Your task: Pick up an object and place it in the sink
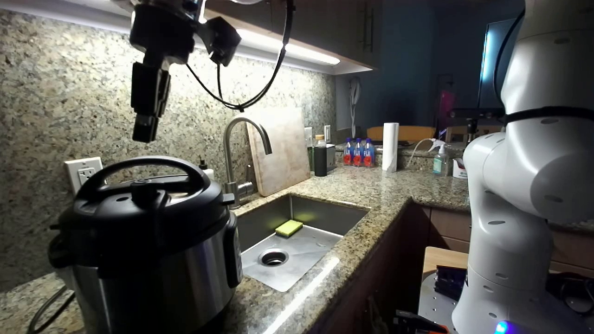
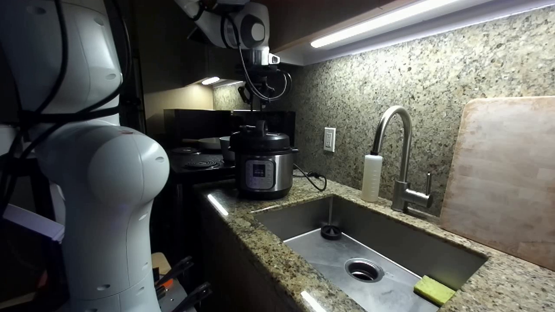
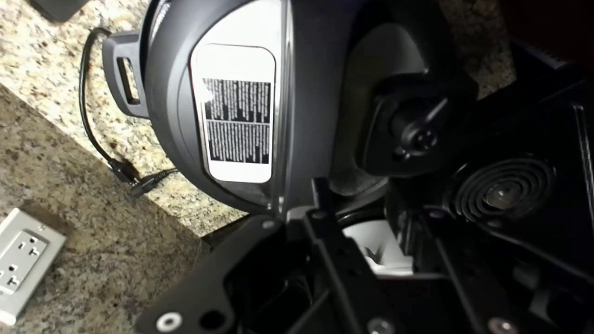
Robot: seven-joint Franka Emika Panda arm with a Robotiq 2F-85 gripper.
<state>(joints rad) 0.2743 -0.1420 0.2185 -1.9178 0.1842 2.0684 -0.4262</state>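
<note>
The black domed lid with its arched handle sits on the steel-and-black cooker pot. The lid also shows in an exterior view and, from above, in the wrist view, with a white label on it. My gripper points down above the lid, apart from it. In the wrist view the gripper is open, with nothing between its fingers; a white pan on the stove shows through the gap. The stainless-steel sink with its round drain is beside the cooker; it also shows in an exterior view.
The curved faucet and a soap bottle stand behind the sink. A yellow sponge and a black round stopper lie in the sink. A cutting board leans on the wall. A stove adjoins the cooker. Cabinets hang overhead.
</note>
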